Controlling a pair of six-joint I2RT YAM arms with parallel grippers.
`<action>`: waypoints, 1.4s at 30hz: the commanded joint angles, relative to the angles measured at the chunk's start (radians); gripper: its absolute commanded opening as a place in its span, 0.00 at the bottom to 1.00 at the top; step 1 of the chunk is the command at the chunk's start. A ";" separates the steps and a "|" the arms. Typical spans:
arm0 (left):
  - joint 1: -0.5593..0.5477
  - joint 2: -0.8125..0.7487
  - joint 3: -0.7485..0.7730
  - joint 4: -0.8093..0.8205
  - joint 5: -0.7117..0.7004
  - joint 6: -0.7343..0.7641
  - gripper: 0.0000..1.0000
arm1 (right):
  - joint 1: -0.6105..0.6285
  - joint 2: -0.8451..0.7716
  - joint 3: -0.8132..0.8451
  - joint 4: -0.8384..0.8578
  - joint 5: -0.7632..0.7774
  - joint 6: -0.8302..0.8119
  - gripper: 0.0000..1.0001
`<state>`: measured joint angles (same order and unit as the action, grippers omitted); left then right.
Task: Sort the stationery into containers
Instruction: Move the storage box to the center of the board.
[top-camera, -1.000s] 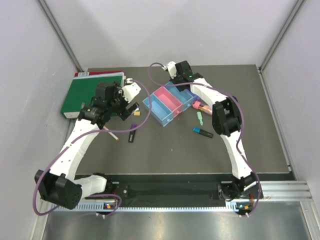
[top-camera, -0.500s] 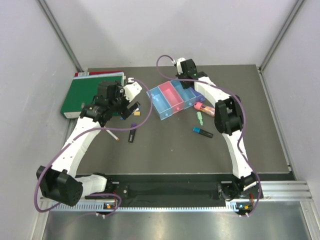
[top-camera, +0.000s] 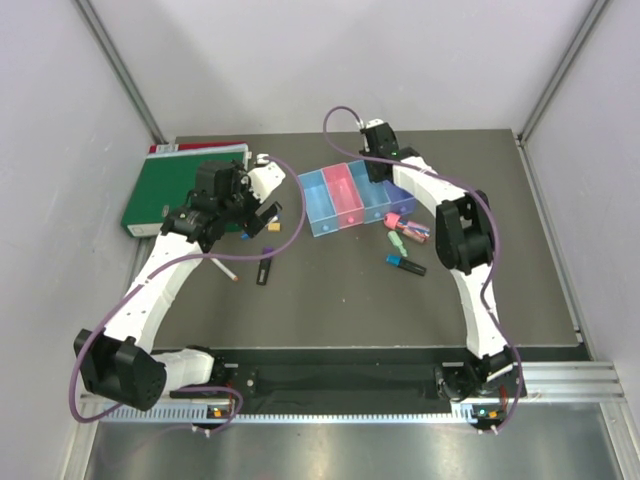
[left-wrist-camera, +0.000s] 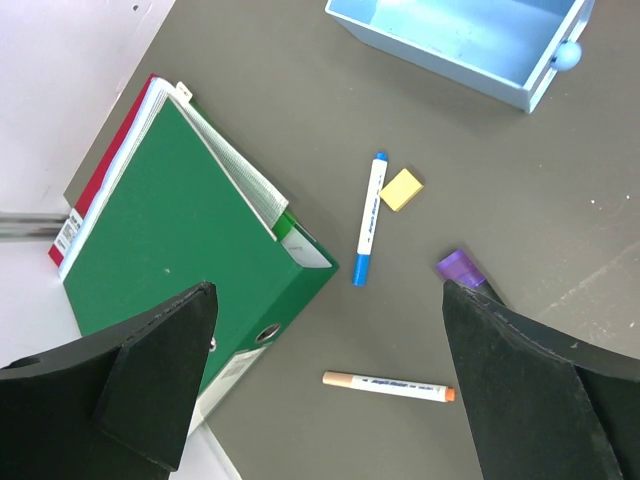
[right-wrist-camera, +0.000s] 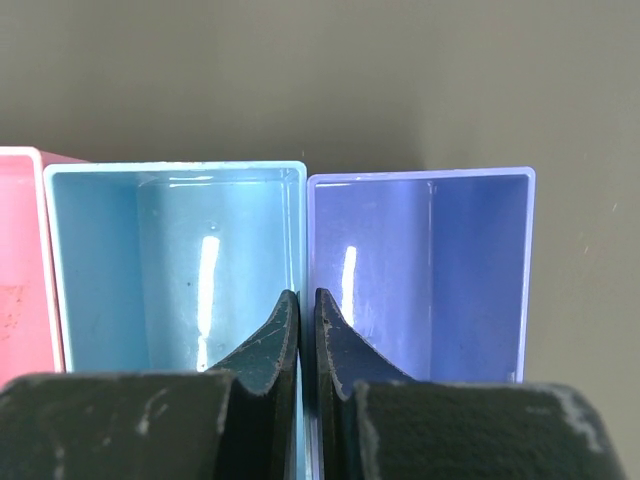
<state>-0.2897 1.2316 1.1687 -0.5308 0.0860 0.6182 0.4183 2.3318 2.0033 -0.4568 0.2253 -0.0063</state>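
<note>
Right claw pinches the wall between two bins, probably to reposition the row. Left claw gapes empty above the blue pen beside them.

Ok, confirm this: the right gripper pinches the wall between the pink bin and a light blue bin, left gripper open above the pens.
Wrong pair of bins. The right wrist view shows the right gripper pinching the wall between a light blue bin and the purple-blue bin. The left gripper is open above the pens.

Bright, even light; glare in containers
</note>
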 joint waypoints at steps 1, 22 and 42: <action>0.003 -0.014 0.022 0.038 0.031 -0.020 0.99 | 0.011 -0.072 -0.083 -0.052 0.033 0.091 0.00; 0.006 -0.026 0.009 0.046 0.055 -0.028 0.99 | 0.068 -0.180 -0.294 -0.094 -0.136 0.304 0.00; 0.004 0.012 0.045 0.052 0.054 -0.026 0.99 | 0.071 -0.192 -0.373 -0.137 0.063 0.457 0.00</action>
<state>-0.2886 1.2377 1.1702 -0.5289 0.1200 0.6003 0.4881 2.1223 1.6817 -0.4458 0.2455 0.3817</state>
